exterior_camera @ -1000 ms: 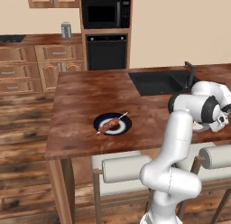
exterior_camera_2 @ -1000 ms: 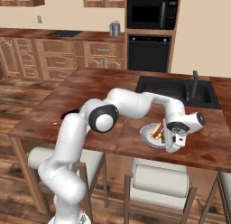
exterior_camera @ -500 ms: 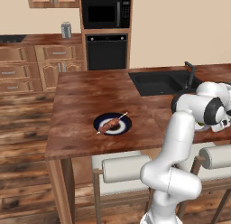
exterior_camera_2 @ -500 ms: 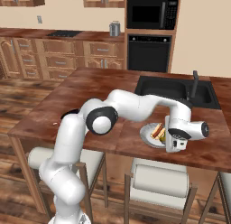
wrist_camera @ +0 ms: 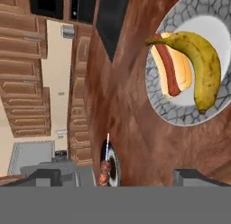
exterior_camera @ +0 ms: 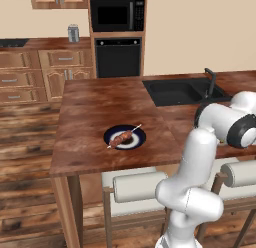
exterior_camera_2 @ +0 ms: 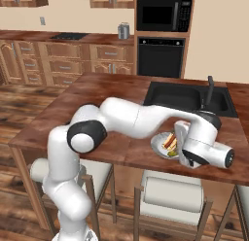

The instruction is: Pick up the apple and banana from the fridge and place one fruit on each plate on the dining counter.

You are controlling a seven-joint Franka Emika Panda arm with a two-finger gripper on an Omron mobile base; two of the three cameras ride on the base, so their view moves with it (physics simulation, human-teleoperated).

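Lying upper right of the hand view, banana (wrist_camera: 200, 65) (yellow, brown-speckled, dark tips) rests on a grey-rimmed plate (wrist_camera: 180, 112) beside a hot dog (wrist_camera: 170, 67); gripper (wrist_camera: 117, 175) spread wide, holding nothing.

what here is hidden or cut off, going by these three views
- Plate under the banana, right base view: its right half is behind the gripper's white hand.
- The same plate, hand view: cut by the top and right edges.
- Second plate, hand view: its lower part is cut off; the skewer on it is still recognisable.
- Apple: whether it sits on either plate cannot be made out.
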